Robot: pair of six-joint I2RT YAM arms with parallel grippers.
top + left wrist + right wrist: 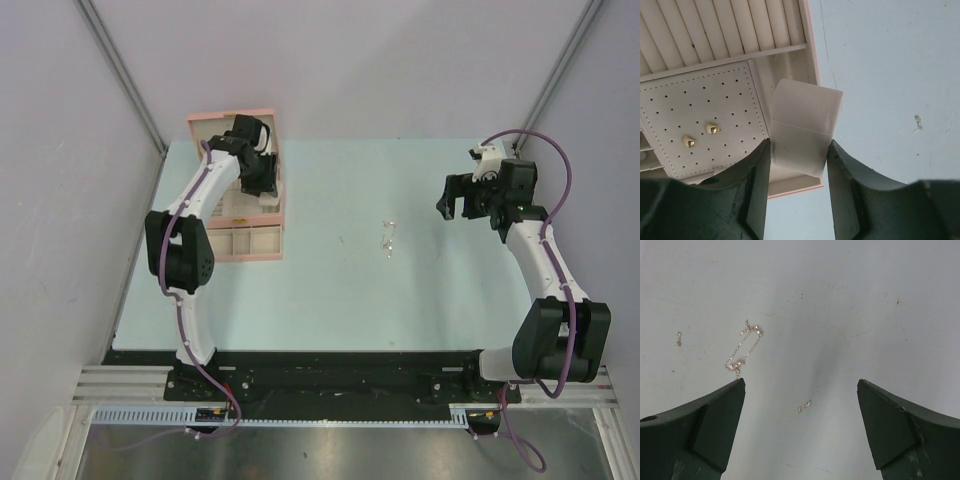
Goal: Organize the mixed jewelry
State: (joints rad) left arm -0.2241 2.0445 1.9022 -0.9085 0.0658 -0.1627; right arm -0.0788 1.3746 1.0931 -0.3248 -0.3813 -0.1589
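While mixed jewelry [751, 346] lies thin, silvery | left claw [799, 145] pinches pale block [807, 107] | right claw [801, 382] spread

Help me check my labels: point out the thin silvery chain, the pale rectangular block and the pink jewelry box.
thin silvery chain [744, 347]: right wrist view, mid-length.
pale rectangular block [802, 130]: left wrist view, centre of its face.
pink jewelry box [250, 258]: top external view, near pink rim.
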